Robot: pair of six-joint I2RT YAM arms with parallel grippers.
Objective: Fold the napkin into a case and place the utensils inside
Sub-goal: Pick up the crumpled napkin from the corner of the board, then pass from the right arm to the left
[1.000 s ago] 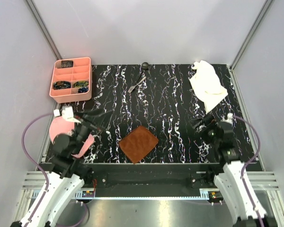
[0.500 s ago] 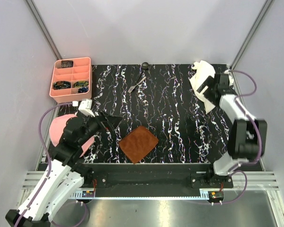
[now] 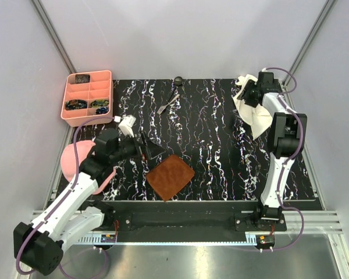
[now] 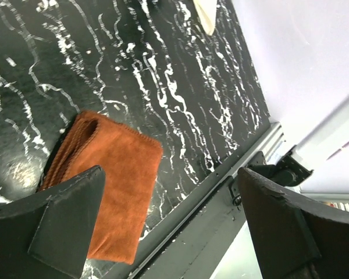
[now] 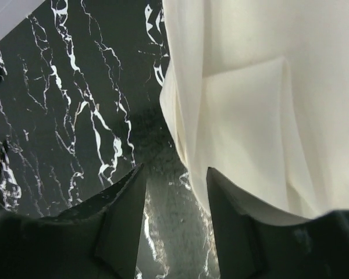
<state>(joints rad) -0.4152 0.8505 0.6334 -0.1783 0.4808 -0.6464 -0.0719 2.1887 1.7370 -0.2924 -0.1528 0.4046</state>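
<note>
The cream-white napkin (image 3: 257,109) lies crumpled at the table's back right. My right gripper (image 3: 246,96) is down at its left edge. In the right wrist view its jaws (image 5: 175,172) stand part-way apart with bare table between them. The napkin (image 5: 262,99) lies beneath the right finger. A dark spoon (image 3: 178,81) and a grey fork (image 3: 166,106) lie at the back middle. My left gripper (image 3: 156,150) hovers wide open just left of the brown mat (image 3: 170,176), holding nothing. No folded case is visible.
A pink compartment tray (image 3: 87,97) with small items stands at the back left. A pink disc (image 3: 74,158) lies at the left edge under the left arm. In the left wrist view the brown mat (image 4: 113,186) is near the table's front rail (image 4: 221,192).
The right arm swung from near its base out to the napkin at the back right, and its jaws have narrowed. The left arm reached right toward the brown mat.
</note>
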